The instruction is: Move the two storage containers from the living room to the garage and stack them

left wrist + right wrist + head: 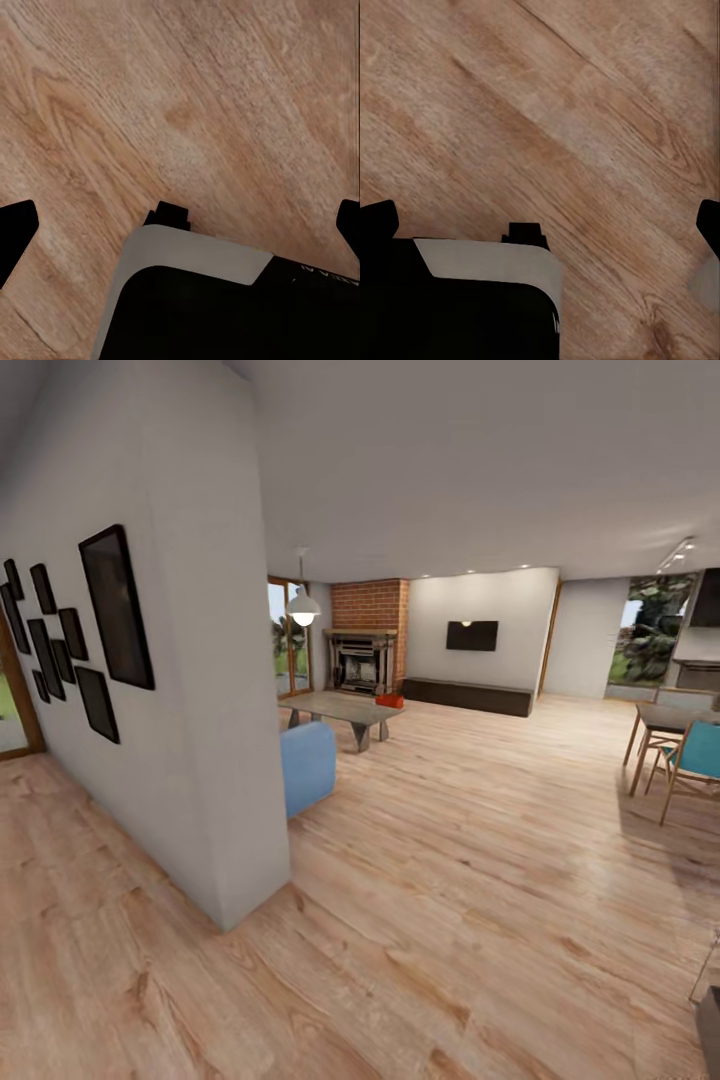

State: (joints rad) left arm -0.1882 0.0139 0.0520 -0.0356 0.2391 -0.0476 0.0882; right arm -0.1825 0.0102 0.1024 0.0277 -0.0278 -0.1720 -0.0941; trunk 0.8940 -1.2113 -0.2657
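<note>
Wood planks cover the floor [470,920] right under the camera and run all the way to the far end of the living room [440,690]. Close on the left of the fireplace [361,660] view stands a big white wall [170,660] with black frames [115,610] on it. Past the wall's end sits a blue chair [308,765], and behind that a low grey table [340,712], in front of the fireplace. A small orange-red thing [390,701] rests on that table; it is too small to tell if it is a storage bin. Right of the fireplace are a black TV [472,635] and a long dark bench [468,696].

Both wrist views look down at floor planks. The left gripper [184,225] is spread wide and holds nothing. The right gripper [544,225] is spread wide too, and also holds nothing.
</note>
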